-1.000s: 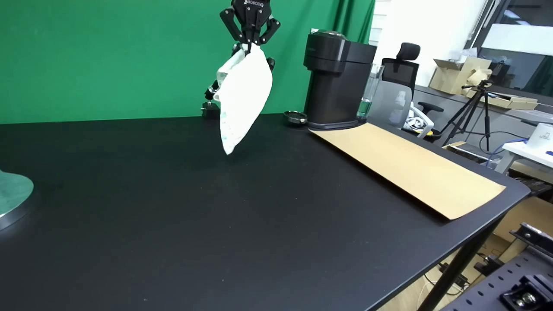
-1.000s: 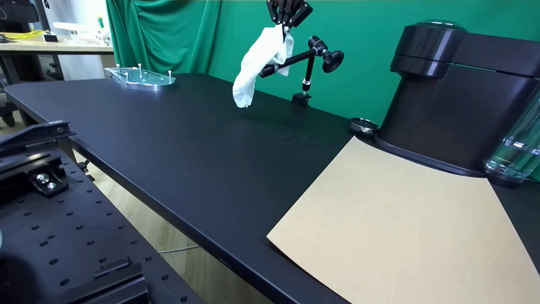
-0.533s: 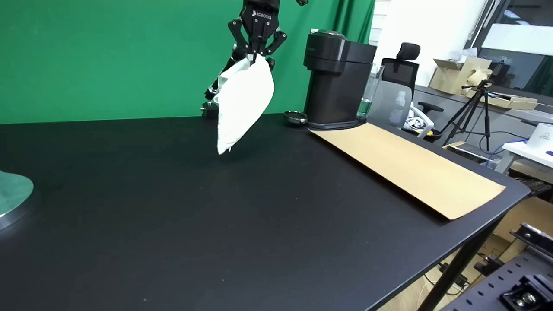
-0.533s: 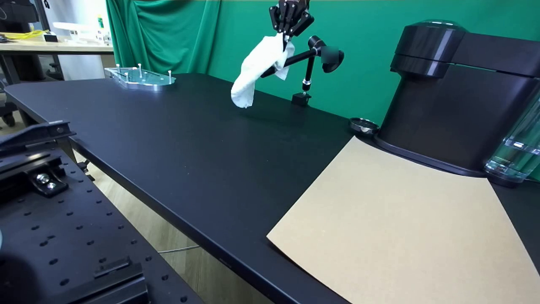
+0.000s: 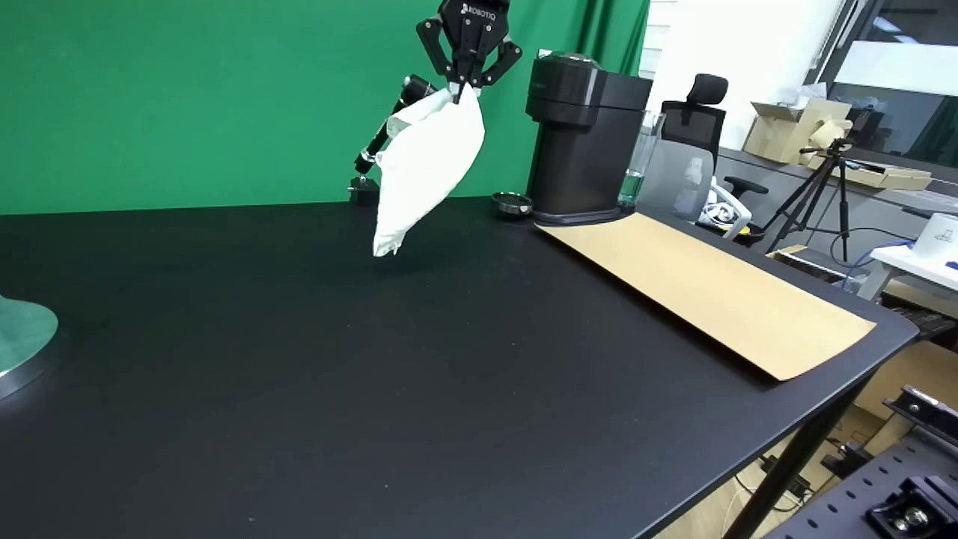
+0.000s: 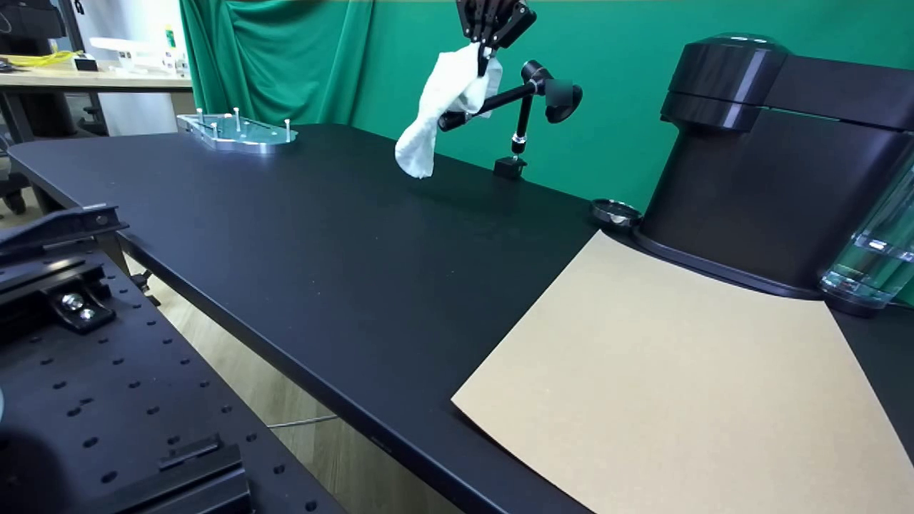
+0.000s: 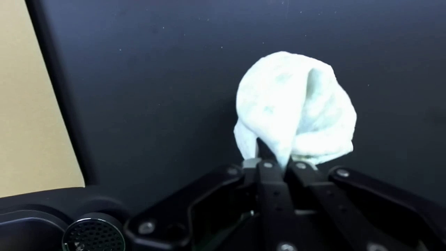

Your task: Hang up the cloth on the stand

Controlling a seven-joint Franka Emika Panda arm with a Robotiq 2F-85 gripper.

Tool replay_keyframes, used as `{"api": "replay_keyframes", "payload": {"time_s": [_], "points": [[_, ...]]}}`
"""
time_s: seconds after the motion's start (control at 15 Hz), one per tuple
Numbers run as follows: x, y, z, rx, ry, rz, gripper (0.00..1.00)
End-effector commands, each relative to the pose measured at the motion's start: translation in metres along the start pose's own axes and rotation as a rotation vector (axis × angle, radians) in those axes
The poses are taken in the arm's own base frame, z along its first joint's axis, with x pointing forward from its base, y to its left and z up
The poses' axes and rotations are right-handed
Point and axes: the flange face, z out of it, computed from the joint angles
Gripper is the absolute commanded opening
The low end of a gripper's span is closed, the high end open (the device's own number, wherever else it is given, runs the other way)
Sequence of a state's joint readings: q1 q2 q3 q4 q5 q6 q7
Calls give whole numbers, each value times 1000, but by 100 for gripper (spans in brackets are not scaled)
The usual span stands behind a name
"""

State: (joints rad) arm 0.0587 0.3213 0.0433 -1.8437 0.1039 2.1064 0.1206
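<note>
The white rumpled cloth (image 5: 430, 168) hangs from my gripper (image 5: 459, 91), above the black table. The gripper is shut on its upper part. In an exterior view the cloth (image 6: 448, 86) hangs with a long tail down one side, under the gripper (image 6: 482, 63). The thin black jointed stand (image 6: 523, 118) is at the table's back edge. Its sideways arm crosses the cloth there, its end showing beside the tail; I cannot tell whether they touch. The stand (image 5: 372, 150) is partly hidden behind the cloth. In the wrist view the cloth (image 7: 275, 94) is pinched between the fingertips (image 7: 283, 162); the stand is out of view.
A black coffee machine (image 5: 580, 142) stands at the back, with a small round metal cup (image 5: 511, 203) beside it. A tan cardboard sheet (image 6: 685, 385) lies before it. A silver metal plate with white pegs (image 6: 239, 135) lies at the table's far end.
The gripper, shut on the cloth throughout, first dips, then rises. In an exterior view it shifts right, towards the coffee machine. The cloth's lower tip is a little higher. The stand has not moved.
</note>
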Motion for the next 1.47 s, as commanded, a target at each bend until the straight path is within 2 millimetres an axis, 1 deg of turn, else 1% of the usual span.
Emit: {"api": "replay_keyframes", "payload": {"time_s": [0.0, 0.13, 0.2, 0.4, 0.6, 0.67, 0.73, 0.93, 1.13, 1.27, 1.4], "points": [[-19, 14, -8, 18, 11, 39, 35], [-22, 19, -8, 24, 12, 51, 47], [-23, 22, -8, 27, 14, 56, 56], [-26, 27, -6, 25, 21, 62, 76], [-38, 21, -10, 2, 34, 37, 95], [-44, 16, -13, -12, 31, 24, 99], [-50, 10, -14, -50, 18, 3, 100], [-67, -5, -19, -249, 79, -17, 100], [-86, -23, -25, -401, 176, -13, 100], [-101, -31, -28, -506, 217, 18, 100], [-117, -35, -26, -567, 181, 40, 100]]}}
